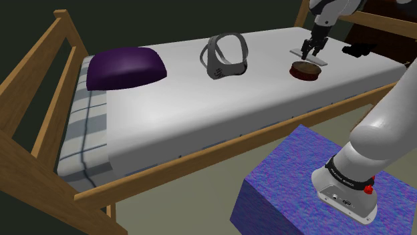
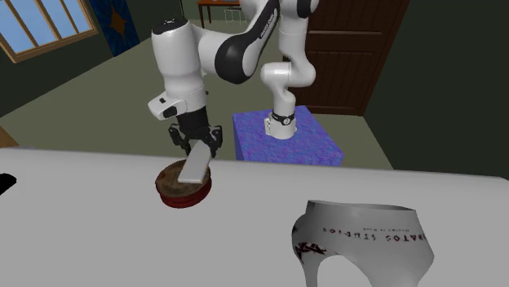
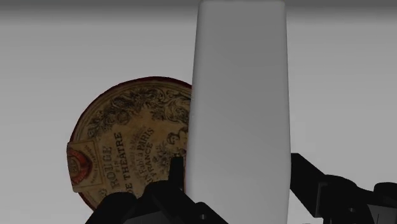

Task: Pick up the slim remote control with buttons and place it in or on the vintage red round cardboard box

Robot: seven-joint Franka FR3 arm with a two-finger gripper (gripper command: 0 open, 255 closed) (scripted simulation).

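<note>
1. My gripper (image 3: 236, 175) clasps the plain white remote (image 3: 240, 89) by its sides.
2. Beneath it sits the red round box (image 3: 127, 146) with its printed top, resting on the bed (image 1: 200, 113).
3. Placing step, I judge: next, lower gently onto the box, then release.

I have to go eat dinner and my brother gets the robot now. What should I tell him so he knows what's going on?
Gripper: shut on the remote control, a plain white slab, clasped near one end.
Where things are: the round red box with the old printed lid sits on the white bed. The remote hangs tilted right over the lid; whether it touches the lid cannot be told.
Done: remote picked up and carried over the box.
Left: ease it down onto the lid, open the fingers, then lift the arm away.
</note>
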